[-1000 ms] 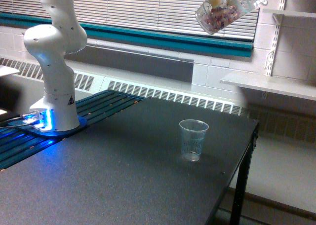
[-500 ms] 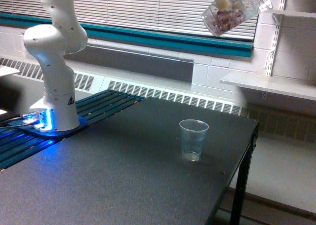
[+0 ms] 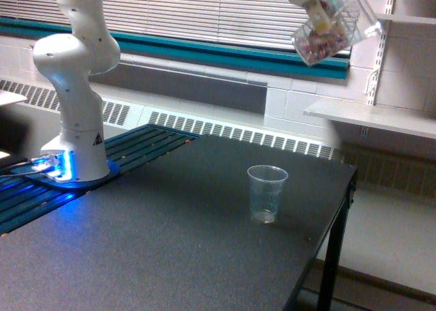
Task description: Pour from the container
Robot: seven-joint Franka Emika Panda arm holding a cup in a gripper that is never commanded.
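The container (image 3: 330,33), a clear handled vessel with pinkish, white and brown bits at its lower end, hangs tilted near the top of the exterior view, right of centre. My gripper (image 3: 317,7) is shut on it from the upper left; the arm above the fingers is partly cut off by the frame's top edge. Far below, a little to the left, a handleless clear plastic cup (image 3: 266,193) stands upright on the dark table (image 3: 170,236) and looks empty.
The arm's white base (image 3: 73,99) stands at the exterior view's left on a blue-lit mount. The table's right edge (image 3: 344,202) drops off close to the cup. A white shelf (image 3: 375,116) juts from the wall at the right, under window blinds.
The container has moved to the exterior view's right and slightly down, and it now sits slightly more tipped. The cup on the table has not moved.
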